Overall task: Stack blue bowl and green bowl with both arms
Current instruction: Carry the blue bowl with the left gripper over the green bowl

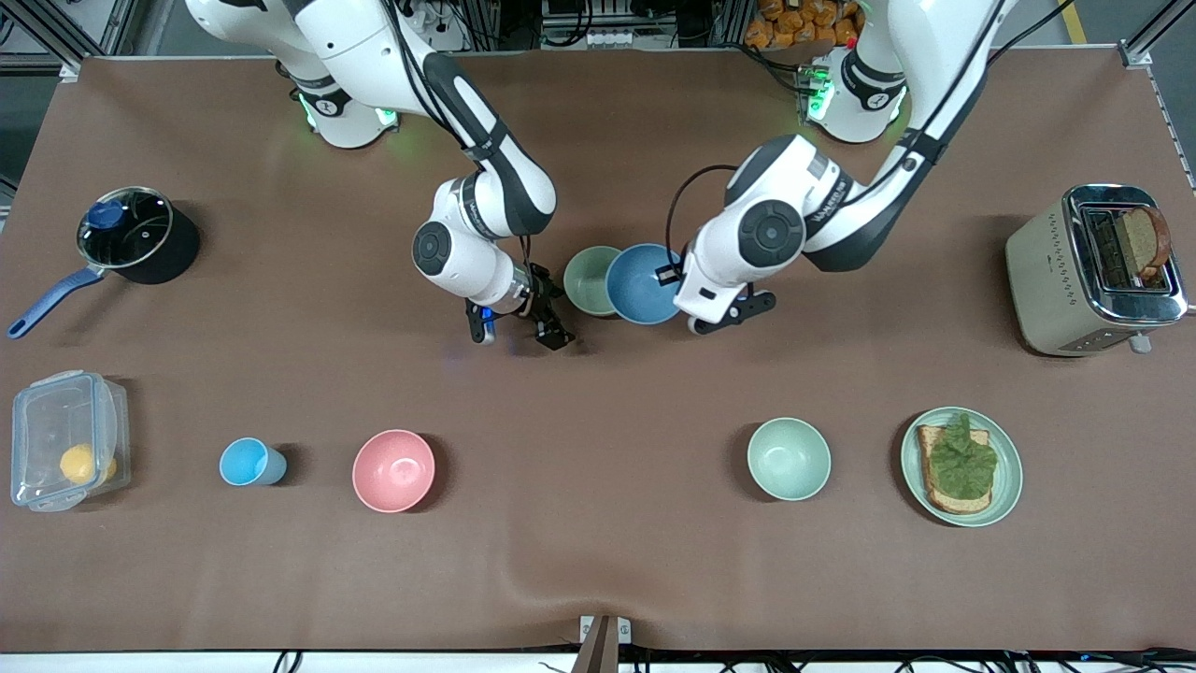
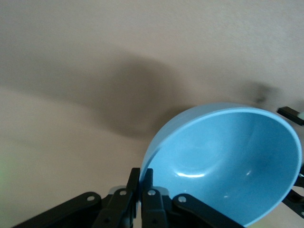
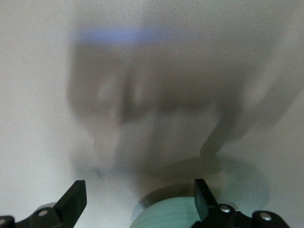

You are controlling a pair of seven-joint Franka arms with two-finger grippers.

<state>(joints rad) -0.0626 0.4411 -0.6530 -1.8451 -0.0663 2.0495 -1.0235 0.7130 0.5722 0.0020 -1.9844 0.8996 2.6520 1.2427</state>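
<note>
The left end effector (image 2: 141, 190) bends down at mid-desk and pinches the rim of the blue bowl (image 1: 643, 282), holding it clear of the green bowl (image 1: 590, 279). The right end effector (image 1: 517, 325) hangs wide beside the green bowl, holding nothing.

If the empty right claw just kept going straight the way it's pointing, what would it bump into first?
Probably the bare brown table. The right gripper, open and empty, points down at the cloth beside the green bowl; only that bowl's edge shows at its wrist camera's margin, so it might graze it.
</note>
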